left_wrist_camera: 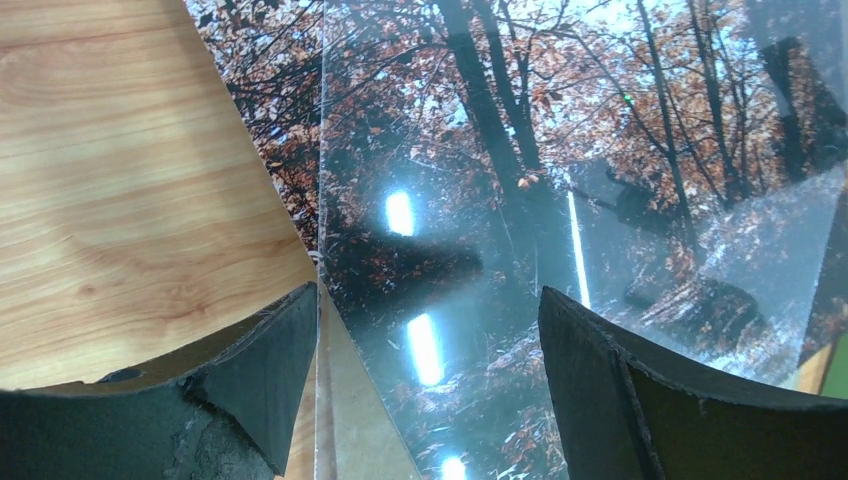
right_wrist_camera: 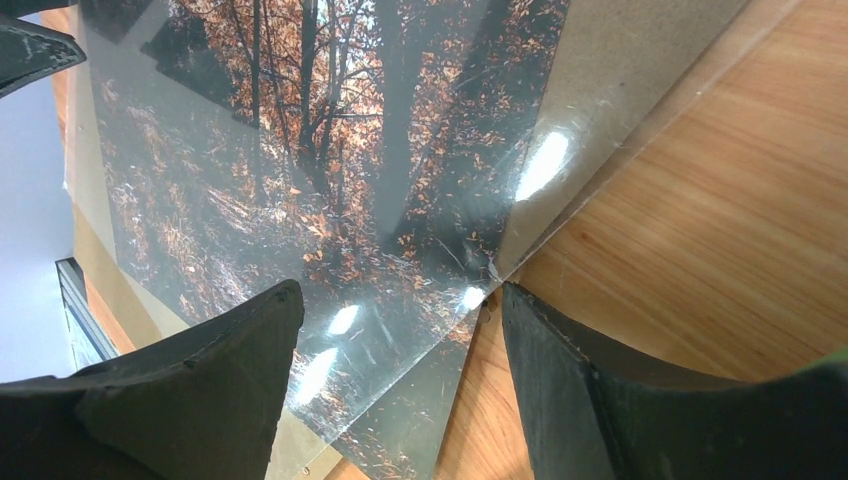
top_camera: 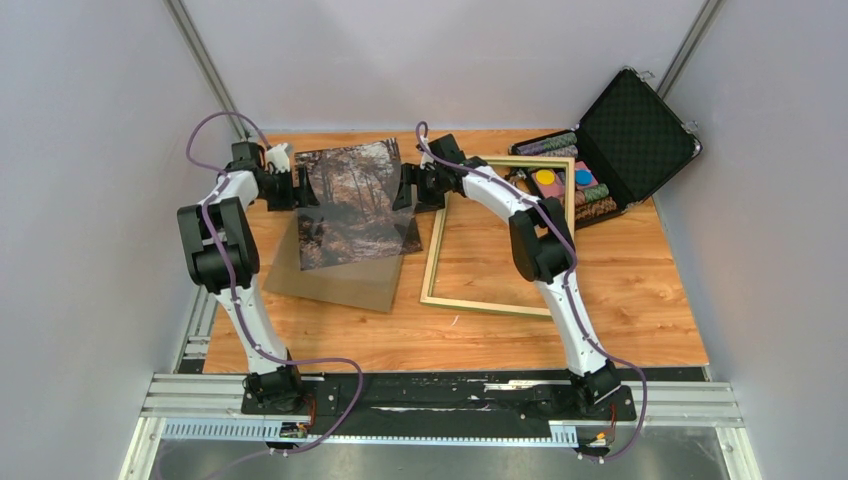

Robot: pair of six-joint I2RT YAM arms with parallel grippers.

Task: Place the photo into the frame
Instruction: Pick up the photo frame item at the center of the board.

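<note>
From above, I see the photo (top_camera: 355, 200) on a brown board (top_camera: 340, 282), left of the frame (top_camera: 432, 250), between the left gripper (top_camera: 300, 190) and the right gripper (top_camera: 408, 188). Left wrist: my jaws gape, gripping nothing, over the glossy print. Right wrist: jaws also spread wide at its edge.

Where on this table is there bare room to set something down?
Free: the strip of table between the frame and arm bases; the patch right of the frame, nearer than the case; the wood inside the frame. Crowded: far left, where the left gripper and right gripper flank the photo over the board.
</note>
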